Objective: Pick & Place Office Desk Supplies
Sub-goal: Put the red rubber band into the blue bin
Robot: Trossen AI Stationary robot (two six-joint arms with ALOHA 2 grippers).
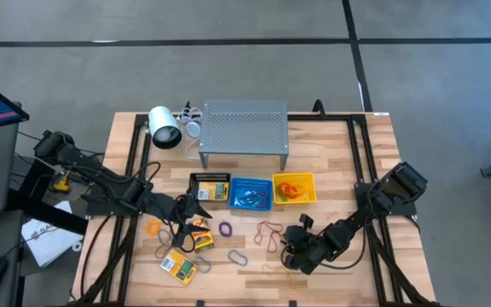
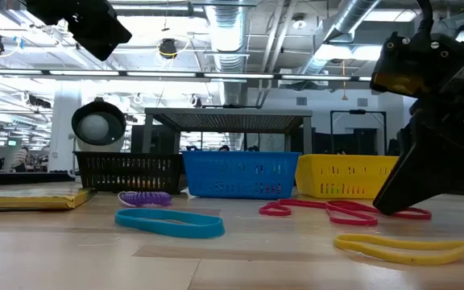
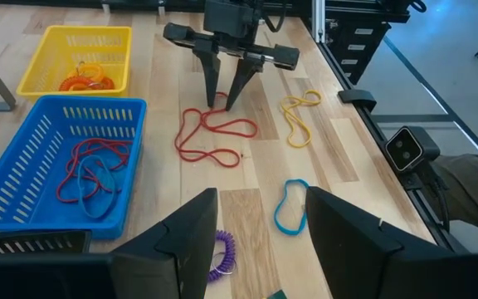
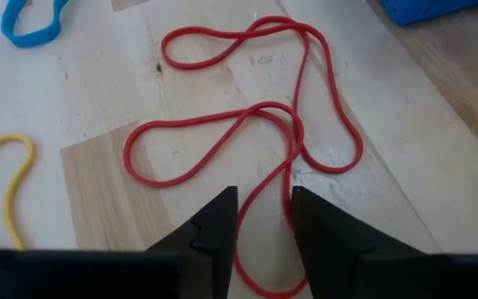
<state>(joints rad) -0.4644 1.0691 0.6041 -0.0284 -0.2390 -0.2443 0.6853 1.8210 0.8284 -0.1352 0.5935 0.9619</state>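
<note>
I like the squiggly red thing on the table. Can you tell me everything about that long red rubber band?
The long red rubber band is one thin, stretchy-looking loop, folded into several curvy lobes that cross over each other. It lies flat on the pale wooden table, in front of the blue basket, with a yellow band and a light blue band nearby but apart. The right hand is down over it, its two dark fingers on either side of one strand, not yet lifting it.
</note>
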